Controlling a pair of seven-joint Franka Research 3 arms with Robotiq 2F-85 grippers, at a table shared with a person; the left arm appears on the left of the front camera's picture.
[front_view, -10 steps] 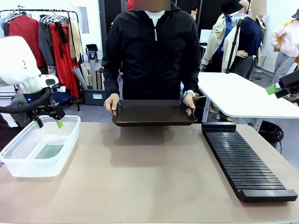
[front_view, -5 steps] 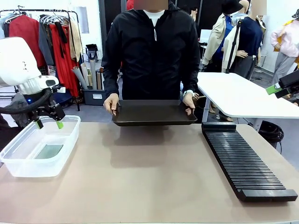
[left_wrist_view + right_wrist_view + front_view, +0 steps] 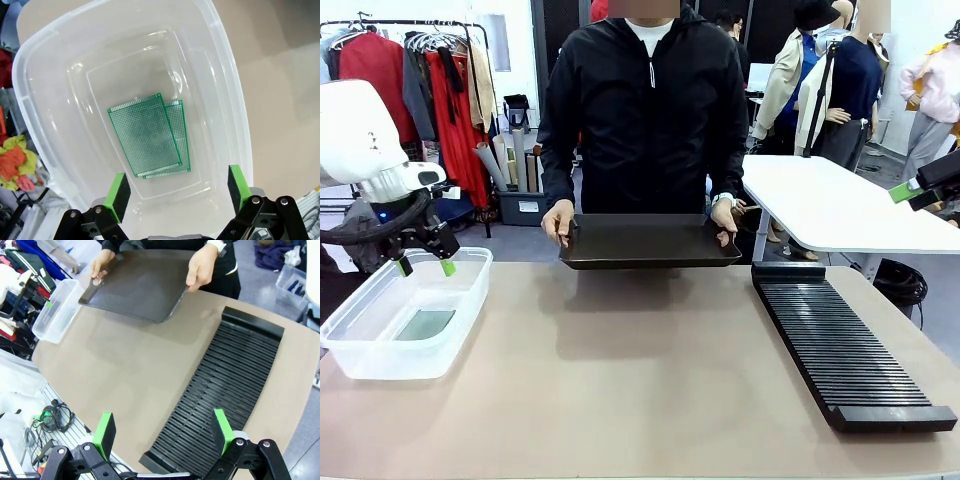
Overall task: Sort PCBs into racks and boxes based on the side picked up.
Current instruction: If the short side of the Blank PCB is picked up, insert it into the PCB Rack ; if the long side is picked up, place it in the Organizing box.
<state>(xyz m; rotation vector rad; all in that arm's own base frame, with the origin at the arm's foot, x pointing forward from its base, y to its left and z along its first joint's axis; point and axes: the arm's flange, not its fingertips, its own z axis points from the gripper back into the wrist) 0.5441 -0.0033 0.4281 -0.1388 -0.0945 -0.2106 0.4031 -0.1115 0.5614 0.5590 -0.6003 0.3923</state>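
Hovering over the clear tub point(image 3: 230, 75), left end effector point(image 3: 177, 189) spread and empty, apparently two PCBs point(image 3: 145, 132) overlapping inside

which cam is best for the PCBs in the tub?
Left wrist view: it looks straight down into the clear tub, showing two overlapping PCBs with their dotted faces up. The front view shows them as one dim greenish patch through the tub wall. The right wrist view shows the tub far off, contents too small to tell.

Bare table point(image 3: 640, 380) mid-span between tub point(image 3: 380, 355) and rack point(image 3: 845, 345), person's tray point(image 3: 648, 242) seemingly hanging over far edge
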